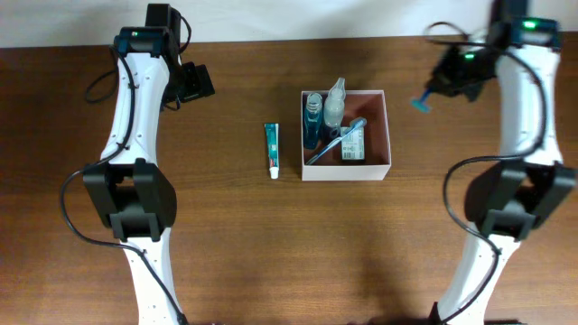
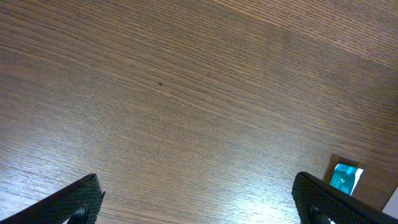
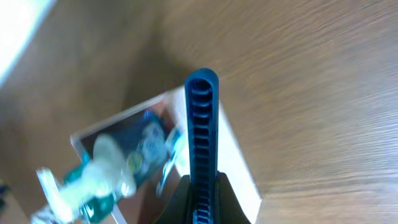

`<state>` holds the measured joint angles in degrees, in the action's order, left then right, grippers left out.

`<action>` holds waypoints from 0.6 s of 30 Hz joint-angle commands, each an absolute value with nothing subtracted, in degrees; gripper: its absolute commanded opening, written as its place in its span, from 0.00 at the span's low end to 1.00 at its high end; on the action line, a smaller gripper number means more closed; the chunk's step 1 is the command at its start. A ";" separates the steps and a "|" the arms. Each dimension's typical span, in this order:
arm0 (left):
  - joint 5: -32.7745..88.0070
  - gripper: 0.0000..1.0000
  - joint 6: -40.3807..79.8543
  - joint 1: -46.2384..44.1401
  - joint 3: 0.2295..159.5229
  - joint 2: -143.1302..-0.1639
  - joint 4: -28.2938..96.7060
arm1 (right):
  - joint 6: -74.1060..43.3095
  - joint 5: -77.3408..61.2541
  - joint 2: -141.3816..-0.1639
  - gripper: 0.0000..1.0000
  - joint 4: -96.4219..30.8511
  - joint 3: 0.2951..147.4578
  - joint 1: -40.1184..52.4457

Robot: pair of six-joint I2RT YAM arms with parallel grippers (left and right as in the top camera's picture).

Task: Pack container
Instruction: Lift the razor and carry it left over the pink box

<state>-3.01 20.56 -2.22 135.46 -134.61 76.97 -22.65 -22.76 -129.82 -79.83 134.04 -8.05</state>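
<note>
The container point(image 1: 389, 135) is seen at the middle of the table point(image 1: 226, 235), with bottles point(image 1: 335, 101) packed inside. A blue ridged item point(image 3: 202, 124), possibly a razor, is gripped by the right gripper point(image 3: 202, 196) just right of the container. The left gripper point(image 2: 199, 205) is spread wide above bare wood. A toothpaste tube point(image 1: 272, 149) is laid left of the container.

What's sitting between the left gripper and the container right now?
Only a toothpaste tube, lying just left of the container without touching it; the rest is bare wood back to the left gripper. The overhead view shows it.
</note>
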 commanded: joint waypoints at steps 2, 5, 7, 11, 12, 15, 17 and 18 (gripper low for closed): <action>-3.22 0.99 19.66 -2.20 136.07 -134.93 77.01 | -19.73 -16.12 -129.71 0.04 -81.67 134.26 -2.24; -3.22 0.99 19.66 -2.24 136.07 -134.93 77.01 | -19.73 -14.26 -129.71 0.04 -82.26 134.26 1.63; -3.22 0.99 19.66 -2.24 136.07 -134.93 77.01 | -19.77 -13.43 -129.71 0.04 -82.37 134.26 3.40; -3.22 1.00 19.66 -2.24 136.07 -134.93 77.01 | -23.29 -9.93 -129.80 0.06 -82.41 133.53 6.11; -3.22 0.99 19.66 -2.24 136.07 -134.93 77.01 | -23.94 -9.56 -129.82 0.06 -82.28 133.10 6.44; -3.22 0.99 19.66 -2.24 136.07 -134.93 77.01 | -24.73 -9.80 -129.82 0.06 -81.65 131.33 6.79; -3.22 0.99 19.66 -2.24 136.07 -134.93 77.01 | -25.87 -9.85 -129.86 0.06 -81.52 130.02 6.79; -3.22 0.99 19.66 -2.24 136.07 -134.93 77.01 | -26.22 -9.91 -129.86 0.06 -81.41 129.29 6.79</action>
<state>-3.01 20.56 -2.22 135.46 -134.61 76.97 -24.08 -11.68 -129.82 -81.62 131.15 6.81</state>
